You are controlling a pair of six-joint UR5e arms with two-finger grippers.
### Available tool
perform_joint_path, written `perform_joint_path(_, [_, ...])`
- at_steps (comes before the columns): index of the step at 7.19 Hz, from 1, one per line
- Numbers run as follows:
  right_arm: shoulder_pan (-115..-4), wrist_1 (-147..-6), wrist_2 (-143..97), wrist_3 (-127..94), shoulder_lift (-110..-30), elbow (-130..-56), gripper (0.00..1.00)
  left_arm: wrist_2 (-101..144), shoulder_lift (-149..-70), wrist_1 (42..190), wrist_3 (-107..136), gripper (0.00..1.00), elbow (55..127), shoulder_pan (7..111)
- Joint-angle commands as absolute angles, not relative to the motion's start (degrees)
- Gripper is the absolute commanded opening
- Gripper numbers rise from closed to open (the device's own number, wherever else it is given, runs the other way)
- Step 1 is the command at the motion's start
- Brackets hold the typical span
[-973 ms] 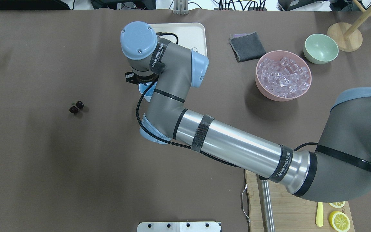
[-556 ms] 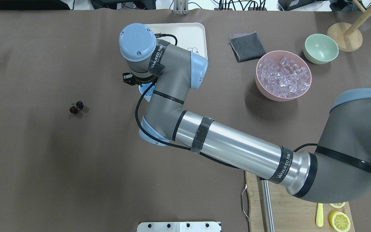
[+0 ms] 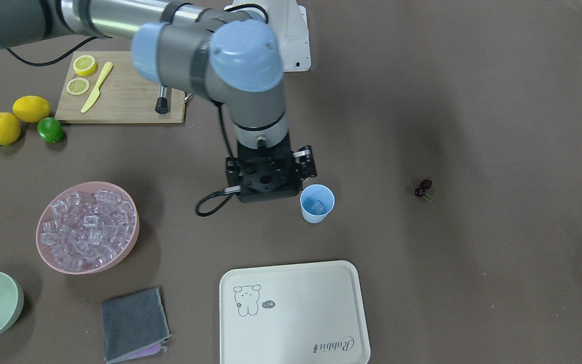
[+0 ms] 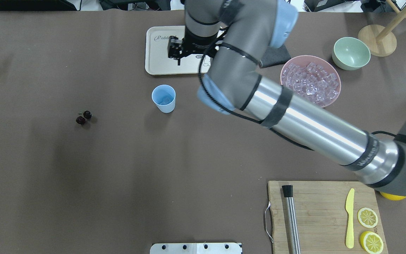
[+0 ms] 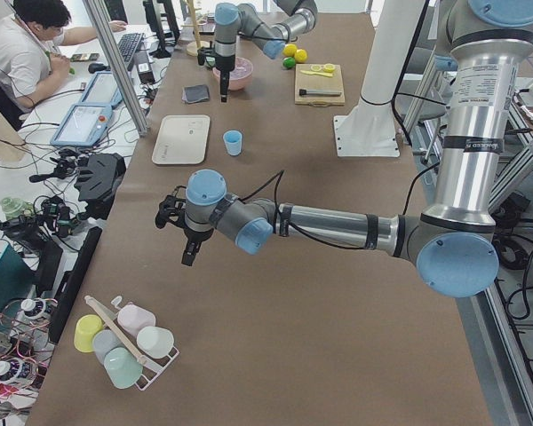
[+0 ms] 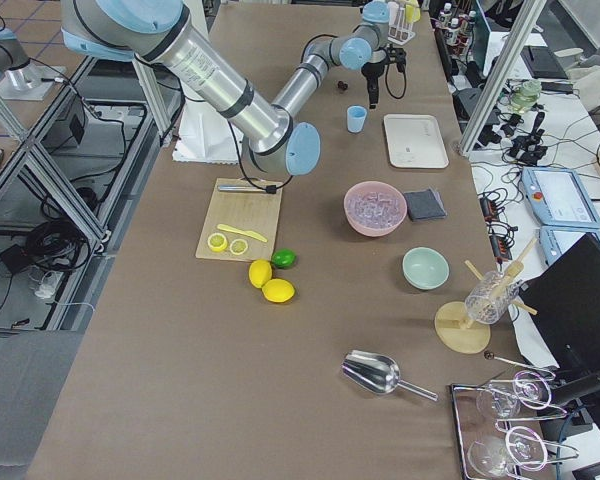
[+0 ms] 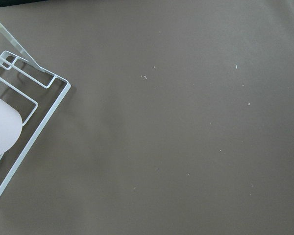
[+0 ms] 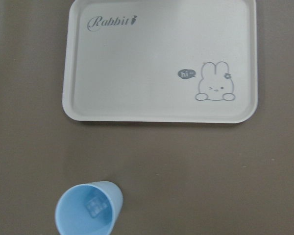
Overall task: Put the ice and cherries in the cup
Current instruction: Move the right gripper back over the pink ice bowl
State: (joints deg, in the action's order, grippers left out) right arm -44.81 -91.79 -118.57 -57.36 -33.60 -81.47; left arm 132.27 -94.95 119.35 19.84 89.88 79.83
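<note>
Left of centre in the overhead view, the cherries [image 4: 84, 117] lie on open surface. They look tiny, light and likely to roll, so pinch the stems. Mid-frame, the cup [image 4: 164, 98] holds one ice cube [image 8: 95, 206] and looks easily tipped. Beyond, the right tool [image 4: 179, 58] hangs over the tray [image 4: 160, 60]; it stands fully open.
</note>
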Motion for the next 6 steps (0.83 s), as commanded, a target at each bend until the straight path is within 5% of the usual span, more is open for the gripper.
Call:
perform_joint_path(1, [-53.83, -92.11, -127.23, -55.55, -45.30, -87.19, 0.98, 132.19, -94.83, 119.36, 19.86, 0.97, 90.09, 79.80])
perform_joint_path(6, [-56.09, -91.76, -126.66, -38.41, -58.18, -87.71, 0.96, 132.19, -95.45, 119.44, 19.86, 0.97, 90.35, 79.63])
